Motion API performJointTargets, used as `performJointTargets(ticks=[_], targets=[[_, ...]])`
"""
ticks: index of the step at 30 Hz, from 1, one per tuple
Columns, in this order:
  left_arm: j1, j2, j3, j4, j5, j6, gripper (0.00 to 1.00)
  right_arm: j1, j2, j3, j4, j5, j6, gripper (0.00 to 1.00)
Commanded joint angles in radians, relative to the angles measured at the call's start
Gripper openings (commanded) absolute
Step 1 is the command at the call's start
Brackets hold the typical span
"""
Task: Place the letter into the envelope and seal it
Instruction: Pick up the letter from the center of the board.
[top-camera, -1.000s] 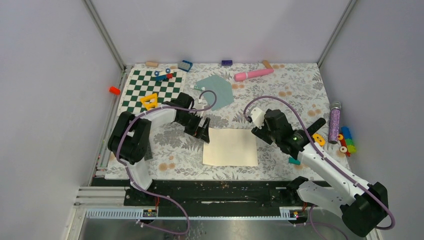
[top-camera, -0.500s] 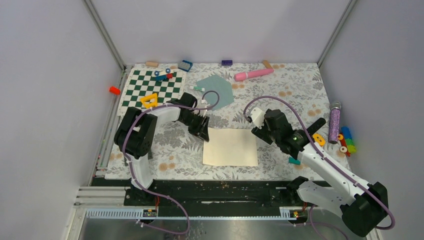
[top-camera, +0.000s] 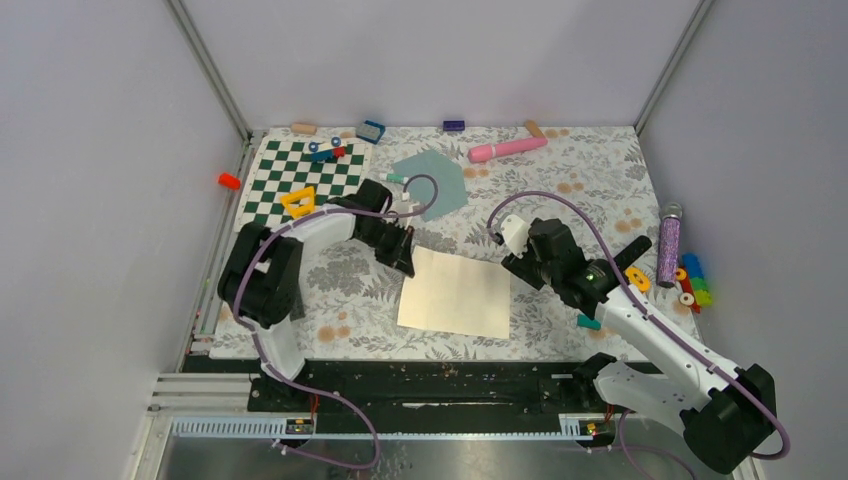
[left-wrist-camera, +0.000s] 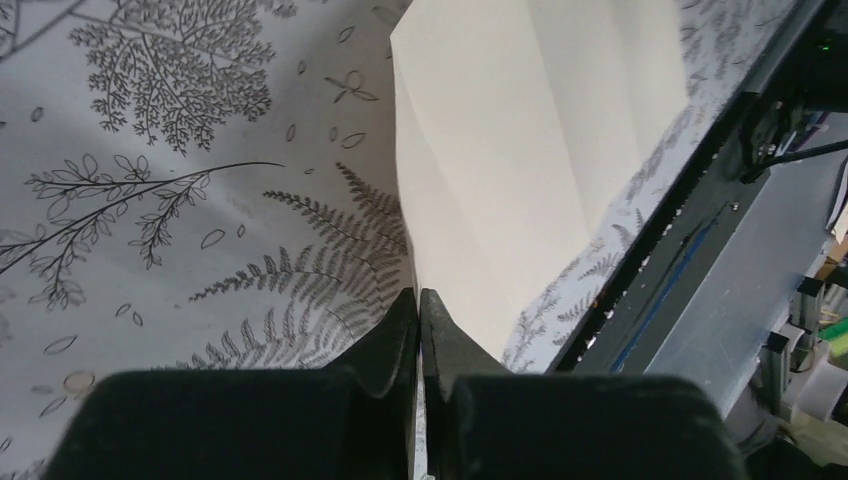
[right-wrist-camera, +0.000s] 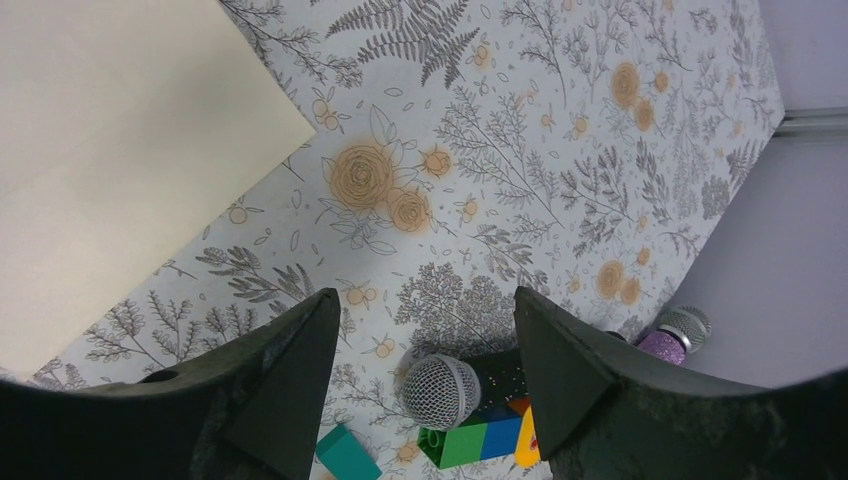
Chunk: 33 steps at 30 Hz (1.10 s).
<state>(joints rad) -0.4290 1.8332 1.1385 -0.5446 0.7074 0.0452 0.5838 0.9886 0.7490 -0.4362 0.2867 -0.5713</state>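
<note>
Dragged askew, the letter (top-camera: 455, 292) sits pinched in the left claw (left-wrist-camera: 419, 296); right claw (right-wrist-camera: 425, 300) spread.

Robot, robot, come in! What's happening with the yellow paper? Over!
Left gripper shut on the letter, far-left corner. Right gripper open, empty, by its right edge. Envelope apart, farther back, purple cable crossing over it.

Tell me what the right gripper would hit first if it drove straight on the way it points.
Most likely the bare floral tablecloth, beside the letter corner. The open right gripper tilts down at the cloth with nothing in between. How far off it is remains unclear.
</note>
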Motion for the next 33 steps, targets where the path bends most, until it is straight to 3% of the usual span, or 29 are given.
performJointTargets(ticks=[1, 7, 13, 19, 25, 33], targets=[[-0.004, -0.164, 0.060, -0.035, 0.029, 0.059, 0.00, -0.005, -0.013, 0.059, -0.026, -0.068, 0.047, 0.72], [-0.002, -0.261, 0.156, -0.140, 0.024, 0.064, 0.00, -0.004, -0.075, 0.142, -0.095, -0.212, 0.055, 0.74], [0.010, -0.294, 0.303, -0.243, 0.031, 0.037, 0.00, 0.003, -0.121, 0.207, -0.111, -0.283, -0.106, 0.82], [0.015, -0.267, 0.515, -0.352, 0.086, 0.003, 0.00, 0.009, -0.203, 0.186, 0.010, -0.497, -0.260, 0.92], [0.019, -0.283, 0.629, -0.334, 0.105, -0.109, 0.00, 0.025, -0.127, 0.195, 0.166, -0.448, -0.207, 0.96], [0.076, -0.337, 0.571, -0.148, 0.079, -0.373, 0.00, 0.041, -0.114, 0.024, 0.424, -0.464, -0.199, 0.99]])
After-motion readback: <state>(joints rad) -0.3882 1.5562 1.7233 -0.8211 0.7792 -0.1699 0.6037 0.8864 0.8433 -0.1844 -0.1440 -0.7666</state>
